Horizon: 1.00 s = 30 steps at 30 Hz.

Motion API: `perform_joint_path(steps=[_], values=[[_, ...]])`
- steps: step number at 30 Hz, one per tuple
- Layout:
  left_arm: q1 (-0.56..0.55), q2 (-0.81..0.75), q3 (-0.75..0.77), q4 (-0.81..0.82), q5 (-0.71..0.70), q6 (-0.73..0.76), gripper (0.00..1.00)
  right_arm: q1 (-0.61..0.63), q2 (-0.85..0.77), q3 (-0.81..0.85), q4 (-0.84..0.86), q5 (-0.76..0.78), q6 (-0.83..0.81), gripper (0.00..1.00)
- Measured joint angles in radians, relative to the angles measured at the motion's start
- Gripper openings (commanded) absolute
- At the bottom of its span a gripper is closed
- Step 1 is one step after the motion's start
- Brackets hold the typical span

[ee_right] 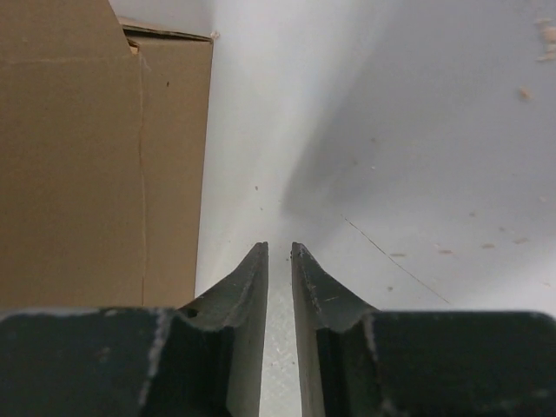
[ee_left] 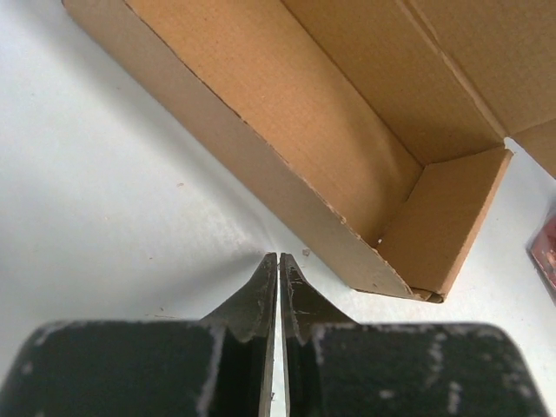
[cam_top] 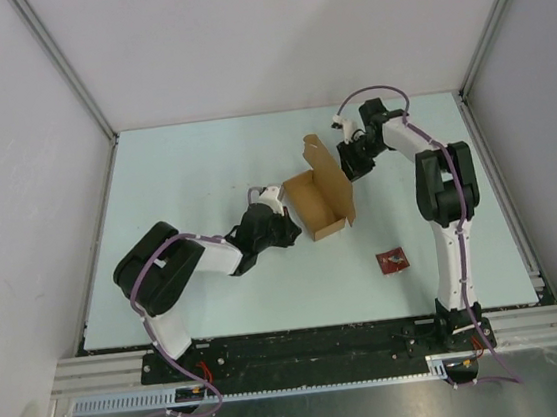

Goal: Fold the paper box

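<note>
Pale tabletop carries the paper box, lid upright. Left gripper is pressed shut, right gripper barely parted, both empty; an unbraced push could slide the box or crease the lid.

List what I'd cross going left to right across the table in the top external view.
From the left: left claw → open brown cardboard paper box → right claw → small red square packet.
</note>
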<state>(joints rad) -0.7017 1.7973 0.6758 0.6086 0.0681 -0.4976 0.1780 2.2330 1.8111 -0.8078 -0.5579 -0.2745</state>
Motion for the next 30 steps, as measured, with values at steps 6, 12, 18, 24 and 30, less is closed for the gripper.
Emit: perform_joint_path(steps=[6,12,18,24,30], values=[[0.000,0.005,0.005,0.010,0.018,0.000,0.07,0.030,0.038,0.000,0.000,0.001,-0.001,0.14],[-0.008,0.020,0.021,0.014,0.023,0.000,0.07,0.054,0.039,-0.001,0.002,0.000,-0.009,0.12],[-0.021,0.027,0.034,0.019,0.026,0.000,0.07,0.082,0.039,-0.016,0.005,-0.001,-0.026,0.12],[-0.036,0.034,0.041,0.019,0.027,0.000,0.07,0.097,0.039,-0.030,-0.002,-0.019,-0.073,0.12],[-0.066,0.034,0.042,0.019,0.034,0.000,0.07,0.105,0.025,-0.056,-0.013,-0.042,-0.148,0.12]])
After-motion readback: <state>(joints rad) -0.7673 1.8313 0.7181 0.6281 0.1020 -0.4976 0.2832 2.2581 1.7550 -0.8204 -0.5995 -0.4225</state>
